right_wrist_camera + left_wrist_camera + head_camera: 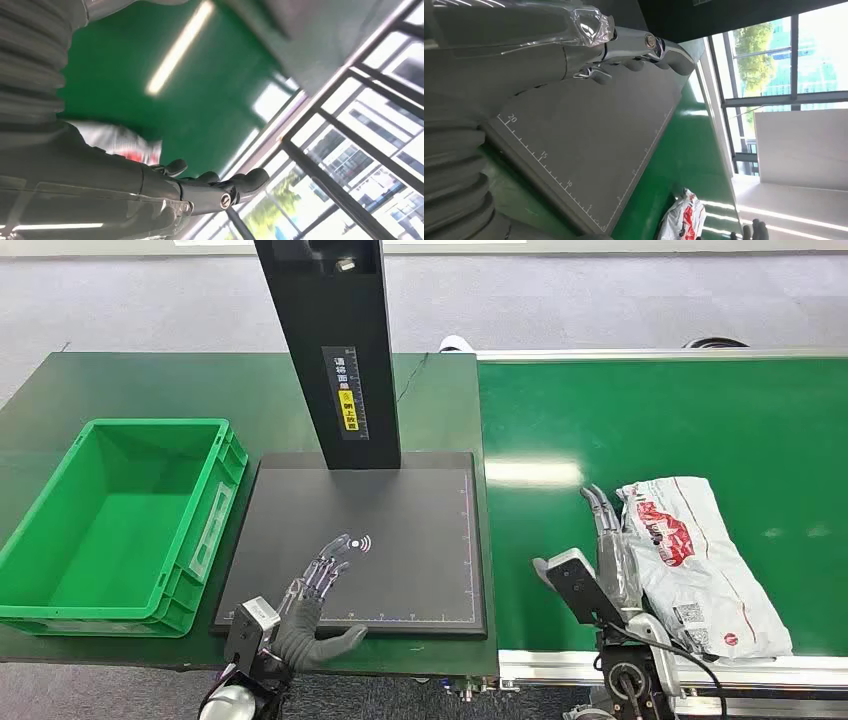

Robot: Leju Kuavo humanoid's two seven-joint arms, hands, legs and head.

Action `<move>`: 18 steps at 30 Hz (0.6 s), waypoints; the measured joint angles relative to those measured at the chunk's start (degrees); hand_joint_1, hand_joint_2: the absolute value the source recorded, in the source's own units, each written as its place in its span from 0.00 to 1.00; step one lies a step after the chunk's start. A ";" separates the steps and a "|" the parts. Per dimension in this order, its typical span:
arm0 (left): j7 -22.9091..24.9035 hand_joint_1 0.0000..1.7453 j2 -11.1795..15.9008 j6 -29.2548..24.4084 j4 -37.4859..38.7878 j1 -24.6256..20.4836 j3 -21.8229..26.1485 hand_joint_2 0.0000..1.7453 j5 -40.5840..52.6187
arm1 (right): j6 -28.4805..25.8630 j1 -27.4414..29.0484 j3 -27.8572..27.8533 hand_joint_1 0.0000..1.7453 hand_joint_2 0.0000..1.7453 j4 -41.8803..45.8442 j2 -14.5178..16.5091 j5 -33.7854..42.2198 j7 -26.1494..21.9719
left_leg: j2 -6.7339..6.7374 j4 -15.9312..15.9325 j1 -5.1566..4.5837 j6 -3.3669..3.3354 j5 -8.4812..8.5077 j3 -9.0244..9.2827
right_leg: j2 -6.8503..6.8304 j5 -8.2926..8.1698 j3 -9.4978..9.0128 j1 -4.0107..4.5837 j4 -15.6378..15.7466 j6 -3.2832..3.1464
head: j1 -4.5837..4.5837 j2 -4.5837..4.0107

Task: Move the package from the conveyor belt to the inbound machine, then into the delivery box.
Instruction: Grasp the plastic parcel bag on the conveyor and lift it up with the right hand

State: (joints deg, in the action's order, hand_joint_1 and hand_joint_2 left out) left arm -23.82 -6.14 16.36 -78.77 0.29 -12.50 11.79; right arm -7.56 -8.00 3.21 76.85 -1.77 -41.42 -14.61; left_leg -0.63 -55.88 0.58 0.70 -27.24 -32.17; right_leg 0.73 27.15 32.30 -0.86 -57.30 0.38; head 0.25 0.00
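Still on the belt [760, 410]: package [700, 560] just right of right hand [608, 540], long axis running near to far. Right fingers straight, released, alongside its left edge, touching or nearly. Left hand [318, 590] flat, empty, over scanner plate [420, 540], well apart.

- The black post [333, 350] of the inbound machine runs out past the head view's top edge — its head is unseen.
- The package [700, 560] has small printed labels, too small to read; the right hand [610, 540] lies alongside its left edge.
- In the right wrist view the package [125, 142] is blurred and mostly hidden behind the hand [200, 187].
- In the left wrist view the package [684, 220] is cut off by the picture's edge.
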 joint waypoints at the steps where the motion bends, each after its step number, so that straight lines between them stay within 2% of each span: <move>1: 0.00 0.00 0.07 0.00 0.00 0.03 0.01 1.00 -0.14 | 0.01 -0.56 0.00 0.00 1.00 -0.48 -0.69 -0.20 0.19 | 0.00 0.00 0.00 0.00 0.00 0.00 | 0.00 0.00 0.00 0.00 0.00 0.00 | 0.00 0.00; 9: -0.27 0.00 1.76 -0.13 -0.03 0.79 0.15 1.00 -2.10 | 0.79 -8.48 -1.62 0.00 1.00 -11.16 -11.08 -0.85 2.51 | -0.04 -0.02 -0.02 -0.01 -0.01 -0.06 | -0.01 -0.01 0.01 -0.03 0.00 0.01 | 0.01 0.00; 12: 0.03 0.00 2.44 -0.26 -0.36 0.93 0.30 1.00 -3.18 | 2.36 -13.08 -1.66 0.00 1.00 -17.54 -13.45 -2.70 4.55 | -0.01 -0.02 -0.01 -0.02 -0.01 -0.06 | 0.00 -0.01 0.02 -0.02 0.00 0.01 | 0.01 0.00; 18: 0.95 0.00 3.30 -1.30 -0.67 1.90 0.81 1.00 -3.31 | 9.97 -22.08 2.41 0.00 1.00 -31.07 -16.11 -8.79 12.86 | -0.09 -0.02 0.00 -0.03 0.02 -0.05 | -0.07 -0.01 0.02 -0.01 0.00 0.01 | 0.01 0.00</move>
State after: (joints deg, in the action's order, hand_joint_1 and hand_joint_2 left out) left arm -22.88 -2.84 15.06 -79.44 2.19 -11.69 8.49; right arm 2.41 -30.08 5.62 45.78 -17.88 -50.21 -1.75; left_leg -0.73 -55.90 0.57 0.67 -27.23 -32.22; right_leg 0.67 27.15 32.32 -0.87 -57.30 0.39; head 0.26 0.00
